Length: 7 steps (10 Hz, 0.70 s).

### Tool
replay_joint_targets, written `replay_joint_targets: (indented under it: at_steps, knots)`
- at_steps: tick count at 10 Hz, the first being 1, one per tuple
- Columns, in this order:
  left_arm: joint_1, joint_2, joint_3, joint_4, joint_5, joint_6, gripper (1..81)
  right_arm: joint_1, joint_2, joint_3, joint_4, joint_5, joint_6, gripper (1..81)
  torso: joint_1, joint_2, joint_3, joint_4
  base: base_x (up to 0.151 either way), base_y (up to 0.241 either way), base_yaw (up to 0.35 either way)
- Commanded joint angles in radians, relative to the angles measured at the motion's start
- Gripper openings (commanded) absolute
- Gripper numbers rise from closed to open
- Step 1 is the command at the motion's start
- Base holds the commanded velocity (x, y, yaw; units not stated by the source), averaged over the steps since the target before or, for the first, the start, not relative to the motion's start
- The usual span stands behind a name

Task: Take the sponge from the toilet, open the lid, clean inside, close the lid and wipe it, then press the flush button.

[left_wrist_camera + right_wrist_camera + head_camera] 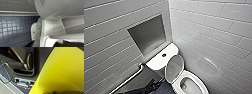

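Observation:
The white toilet stands in the corner, its lid raised against the tank and the oval bowl uncovered. The dark round flush button sits in the middle of the tank top. The bright yellow sponge looms large and very close in the right wrist view, with my right gripper shut on it. My left gripper is open, holds nothing, and hangs low beside the toilet's glossy base. A dark part of my arm shows left of the bowl.
Grey tiled walls close in on both sides, with a recessed niche above the tank. A metal grab bar runs along the left wall. Dark blue mosaic floor tiles lie beside the base. My own dark base is beneath the right arm.

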Motion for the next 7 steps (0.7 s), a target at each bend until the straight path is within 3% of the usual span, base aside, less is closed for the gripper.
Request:
replay_joint_targets:
  at_steps: [1, 7]
  knots:
    - [-0.146, 0.006, 0.002, -0.01, 0.021, -0.028, 81.1, -0.031, 0.01, 0.004, 0.011, -0.086, -0.001, 1.0, 0.0, 0.0, 0.0, 0.0, 0.0, 0.0, 0.0]
    - [-0.168, 0.144, -0.045, 0.001, -0.008, -0.034, 81.1, -0.033, 0.013, -0.007, 0.011, -0.086, 0.001, 1.0, 0.0, 0.0, 0.0, 0.0, 0.0, 0.0, 0.0]
